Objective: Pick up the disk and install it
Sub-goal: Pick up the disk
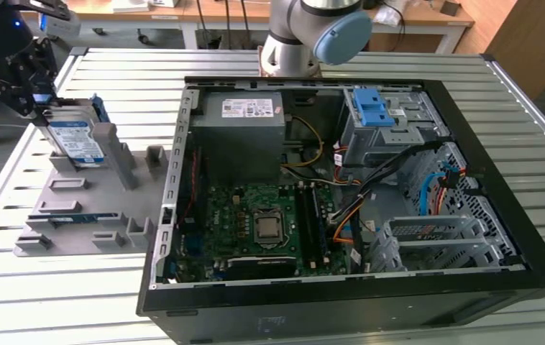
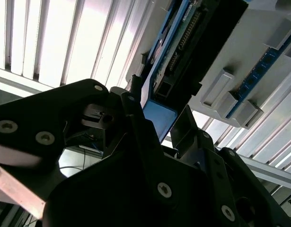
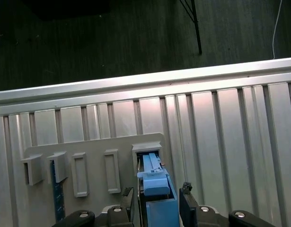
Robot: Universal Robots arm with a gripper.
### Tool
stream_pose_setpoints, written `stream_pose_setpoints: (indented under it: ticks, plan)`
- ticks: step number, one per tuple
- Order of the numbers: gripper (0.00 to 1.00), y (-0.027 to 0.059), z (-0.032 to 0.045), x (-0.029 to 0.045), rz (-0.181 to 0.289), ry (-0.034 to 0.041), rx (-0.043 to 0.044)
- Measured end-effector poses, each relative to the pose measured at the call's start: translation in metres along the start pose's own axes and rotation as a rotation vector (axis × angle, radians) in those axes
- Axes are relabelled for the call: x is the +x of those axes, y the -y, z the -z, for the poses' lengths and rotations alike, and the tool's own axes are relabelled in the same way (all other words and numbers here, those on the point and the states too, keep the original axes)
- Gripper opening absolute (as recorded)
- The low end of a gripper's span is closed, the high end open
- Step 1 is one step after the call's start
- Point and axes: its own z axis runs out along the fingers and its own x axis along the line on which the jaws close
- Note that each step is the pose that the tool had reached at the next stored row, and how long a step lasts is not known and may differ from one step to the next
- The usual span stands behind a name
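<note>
The disk (image 1: 71, 140) stands on edge in a slot of the grey holder (image 1: 90, 208), at the exterior view's left, on a slatted metal table (image 1: 109, 72). The gripper (image 1: 40, 106) sits at its upper end. In the first wrist view the fingers (image 3: 188, 198) stand part open on both sides of the disk's blue carrier (image 3: 157, 208), closing but not yet gripping it, and the carrier's far end reaches into the holder's slot. The second wrist view shows the same scene from the other side: a blue face of the carrier (image 2: 160, 116) lies between the dark fingers (image 2: 136, 118), and the disk's board edge runs on beyond them. Just beside the holder, toward the exterior view's right, a black computer case (image 1: 349, 302) lies open with its green board (image 1: 253, 223) facing up. The arm (image 1: 311, 29) rises behind the case.
</note>
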Motion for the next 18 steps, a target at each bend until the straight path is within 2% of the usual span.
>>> stream_pose_setpoints:
  ticks: [7,9,10,11,18]
  plan:
    - [0.51,0.0001,-0.0045,0.0001,0.0,-0.0007,-0.0014]
    - [0.49,0.0001,-0.0047,0.0001,0.0,-0.0005,-0.0011]
    - [0.42,0.0001,-0.0047,0.0001,0.0,-0.0006,-0.0012]
    - [0.4,0.0001,-0.0047,0.0001,0.0,-0.0006,-0.0011]
    - [0.37,0.0001,-0.0048,0.0001,0.013,-0.0009,-0.0013]
